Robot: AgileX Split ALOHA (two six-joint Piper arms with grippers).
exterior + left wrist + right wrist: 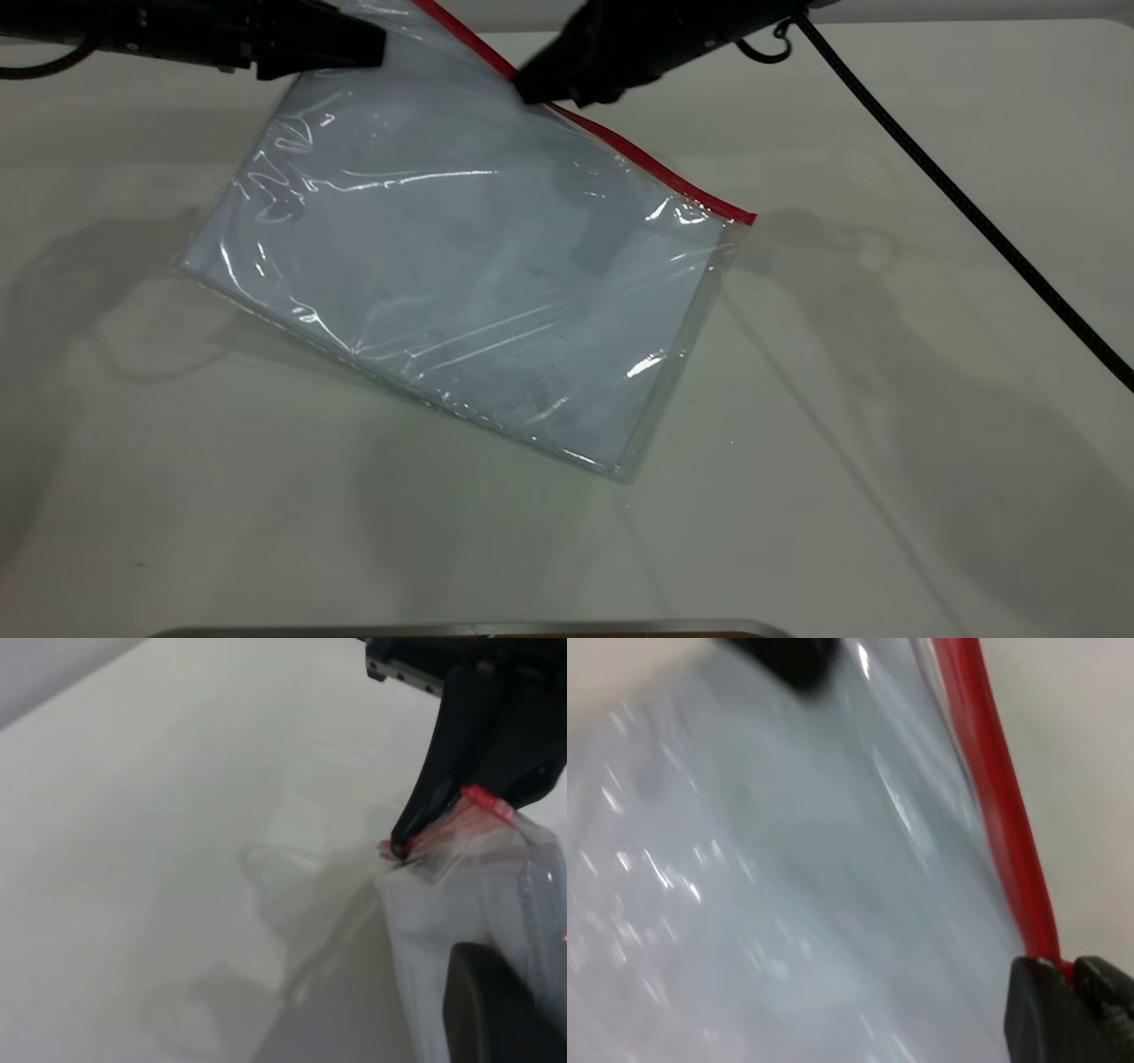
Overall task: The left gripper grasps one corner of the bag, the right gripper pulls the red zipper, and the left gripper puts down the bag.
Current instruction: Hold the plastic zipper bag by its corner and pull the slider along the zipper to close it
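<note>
The bag [461,266] is a clear pouch with white paper inside; its far side is lifted and its near corner rests on the table. My left gripper [376,49] is shut on the corner of the bag at the far left; one of its fingers [496,1010] presses on the plastic [461,904]. My right gripper [532,89] is shut on the red zipper [656,168] about midway along it. In the right wrist view its jaws [1074,979] pinch the red strip [1001,815]. The left wrist view shows the right gripper's fingers [443,771] on the red strip [485,802].
The white table [886,443] surrounds the bag. The right arm's braided cable [974,213] runs across the right side. A grey metal edge [461,629] lies at the near border.
</note>
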